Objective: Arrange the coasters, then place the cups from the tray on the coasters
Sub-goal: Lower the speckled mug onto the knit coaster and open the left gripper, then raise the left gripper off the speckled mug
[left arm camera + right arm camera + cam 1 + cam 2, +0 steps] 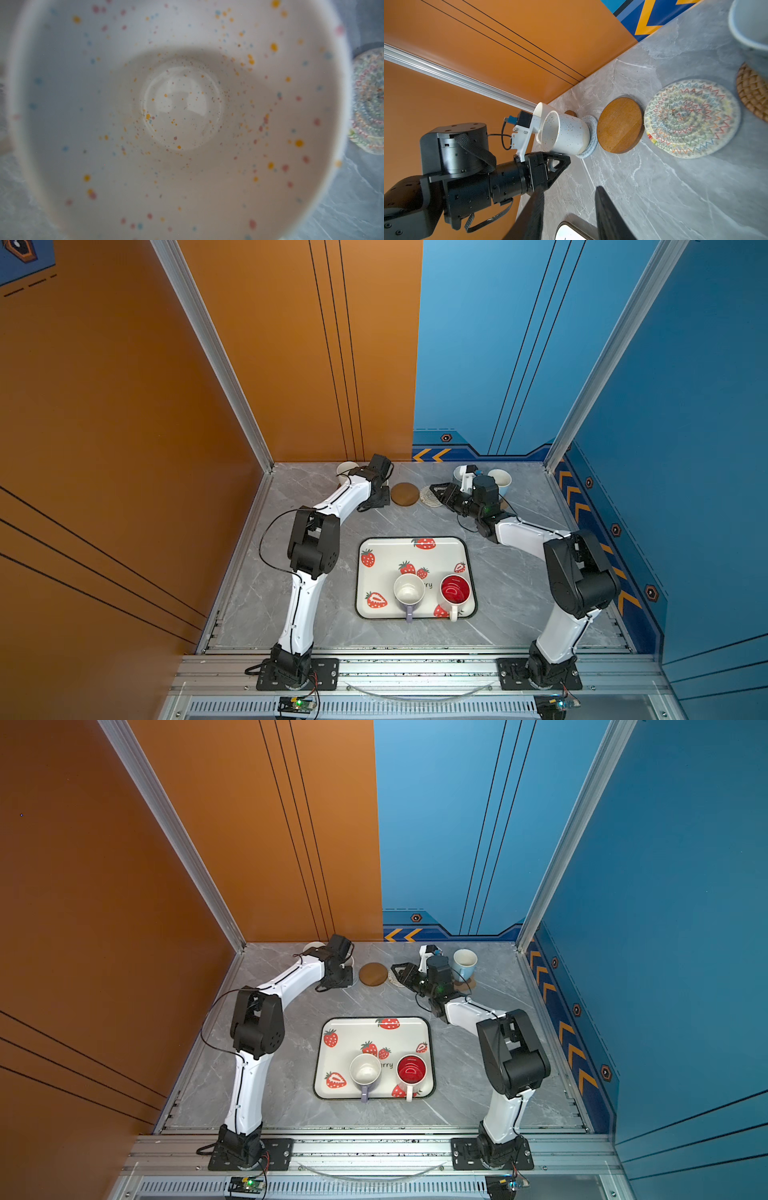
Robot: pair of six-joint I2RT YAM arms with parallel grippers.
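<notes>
Gripping speckled mug (566, 135) by handle, left pincer (560, 163) holds it on grey coaster (592, 143).

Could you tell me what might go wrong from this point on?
1. The left gripper is closed on the handle of the speckled mug, which stands on the grey coaster close to the plain white mug; pulling away could jolt either.
2. The open right gripper hovers by the cream woven coaster; a low pass might drag it.
</notes>
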